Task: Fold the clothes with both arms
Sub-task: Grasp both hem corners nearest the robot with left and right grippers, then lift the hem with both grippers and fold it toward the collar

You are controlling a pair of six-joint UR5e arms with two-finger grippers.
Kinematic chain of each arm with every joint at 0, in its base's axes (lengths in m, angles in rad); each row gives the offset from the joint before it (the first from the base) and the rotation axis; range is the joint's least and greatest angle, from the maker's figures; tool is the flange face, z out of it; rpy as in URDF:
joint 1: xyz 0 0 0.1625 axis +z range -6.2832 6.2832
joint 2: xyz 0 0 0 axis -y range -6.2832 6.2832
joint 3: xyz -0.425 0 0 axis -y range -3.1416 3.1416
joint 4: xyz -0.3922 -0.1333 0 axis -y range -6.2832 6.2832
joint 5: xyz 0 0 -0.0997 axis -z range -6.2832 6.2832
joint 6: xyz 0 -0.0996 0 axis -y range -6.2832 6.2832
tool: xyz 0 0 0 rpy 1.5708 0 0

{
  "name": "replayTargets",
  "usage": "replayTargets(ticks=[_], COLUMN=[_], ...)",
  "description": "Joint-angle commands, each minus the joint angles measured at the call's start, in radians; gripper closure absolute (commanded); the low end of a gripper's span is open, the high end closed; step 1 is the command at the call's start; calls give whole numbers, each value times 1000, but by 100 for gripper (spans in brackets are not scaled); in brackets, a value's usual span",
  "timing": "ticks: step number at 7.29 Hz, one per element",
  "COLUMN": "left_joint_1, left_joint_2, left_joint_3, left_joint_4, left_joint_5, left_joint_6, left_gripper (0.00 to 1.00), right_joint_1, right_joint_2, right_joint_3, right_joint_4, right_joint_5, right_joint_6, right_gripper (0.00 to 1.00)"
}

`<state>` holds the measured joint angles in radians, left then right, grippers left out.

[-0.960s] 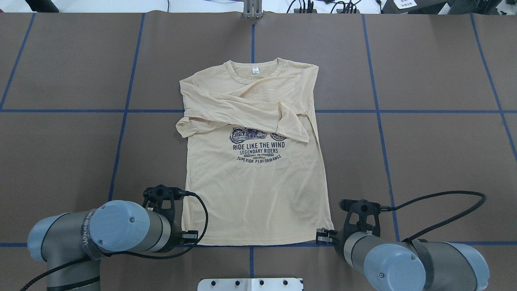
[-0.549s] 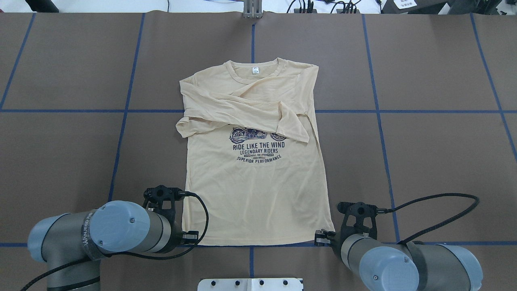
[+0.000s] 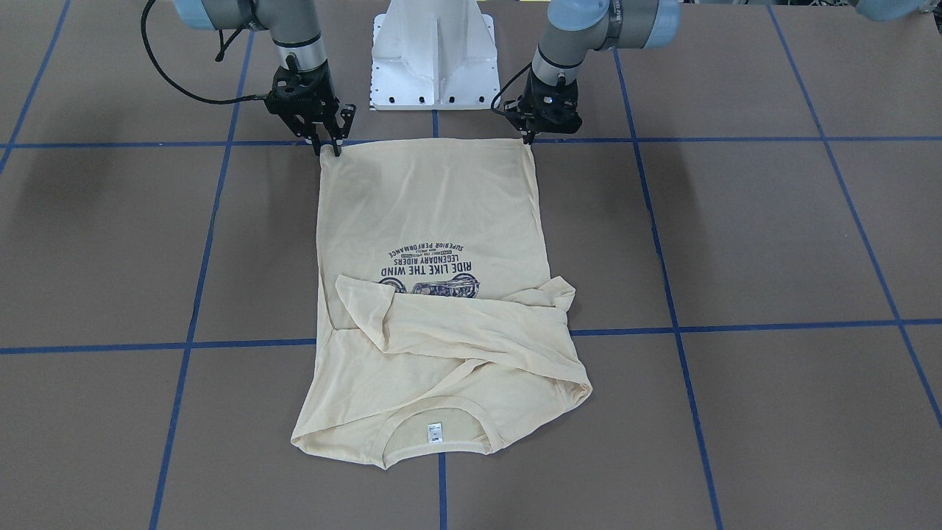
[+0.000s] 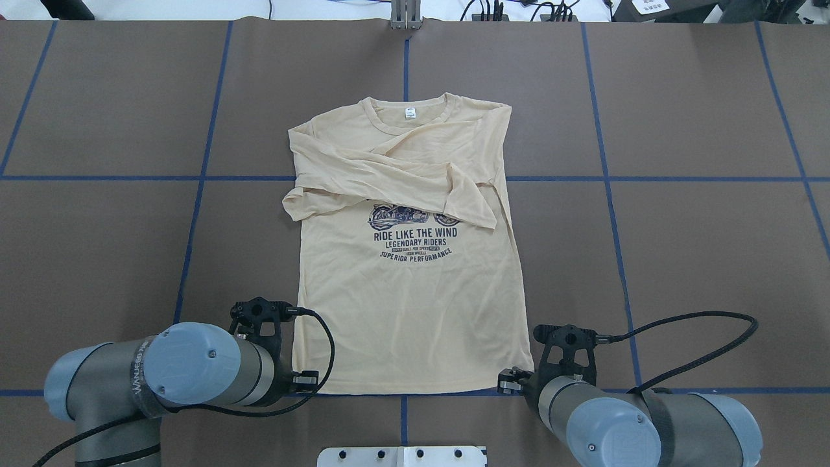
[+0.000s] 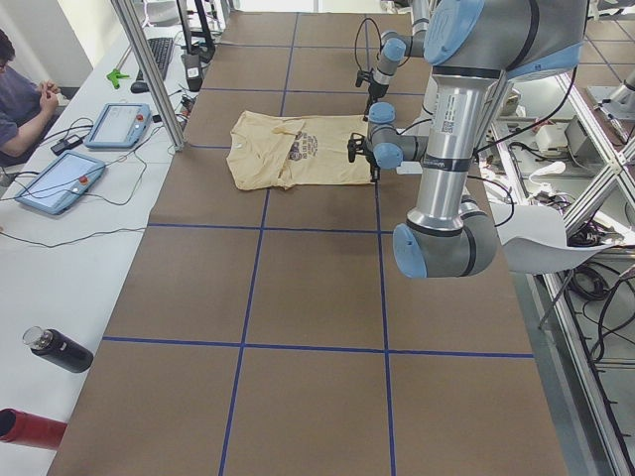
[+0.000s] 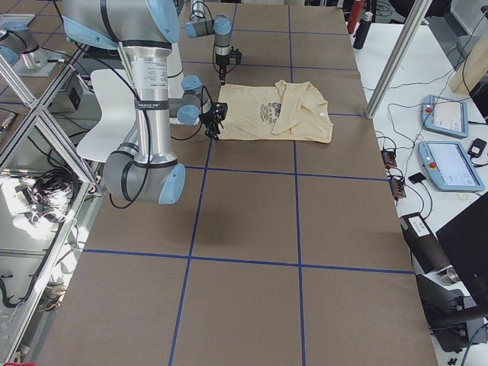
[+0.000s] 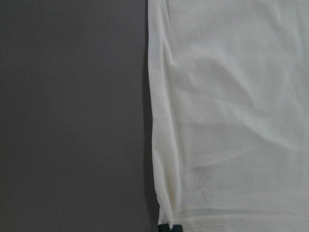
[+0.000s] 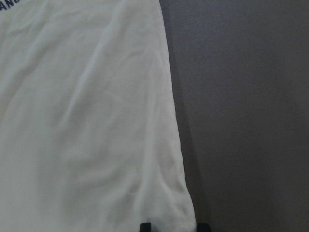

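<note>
The clothes are one cream long-sleeved T-shirt (image 4: 415,311) lying flat, neck away from me, with both sleeves folded across the chest above the navy print. My left gripper (image 4: 303,379) points down at the near-left hem corner. In the front-facing view its fingers (image 3: 529,137) come together on that corner, so it is shut on the shirt (image 7: 231,116). At the near-right hem corner my right gripper (image 4: 509,381) is open. Its fingertips (image 8: 145,226) straddle the corner of the shirt (image 8: 87,121), and both fingers (image 3: 329,143) show apart.
The brown table (image 4: 700,246) is marked into a grid with blue tape. The white base mount (image 3: 434,59) stands between the arms. Along the far side, a bench holds tablets (image 5: 119,124) and bottles (image 5: 60,349), and a person (image 5: 20,89) sits there.
My right gripper has moved down slightly at the shirt's near-right hem corner. The left arm and the shirt have not moved.
</note>
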<state>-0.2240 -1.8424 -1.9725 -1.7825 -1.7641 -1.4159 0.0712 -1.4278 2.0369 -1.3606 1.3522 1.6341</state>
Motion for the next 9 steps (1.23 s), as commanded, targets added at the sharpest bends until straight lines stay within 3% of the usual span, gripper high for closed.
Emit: replayTargets(ticks=[1, 4, 5, 6, 9], left_joint_1=[2, -3, -6, -5, 93], left_joint_2=[0, 0, 14, 12, 2], left_joint_3=[0, -34, -116, -212, -577], left_joint_4=[0, 0, 2, 64, 361], left_joint_5=[0, -3, -6, -61, -213], left_joint_6=[-2, 2, 2, 2, -11], left_gripper=[100, 100, 100, 100, 100], right_joint_1=[7, 15, 15, 15, -108], right_joint_2=[0, -11, -38, -71, -144], right_joint_3=[31, 89, 145, 201, 467], right_joint_4=[-2, -5, -5, -5, -125], right_joint_5=[4, 8, 16, 86, 200], right_joint_6=[-2, -2, 0, 0, 9], right_gripper=[100, 100, 100, 100, 100])
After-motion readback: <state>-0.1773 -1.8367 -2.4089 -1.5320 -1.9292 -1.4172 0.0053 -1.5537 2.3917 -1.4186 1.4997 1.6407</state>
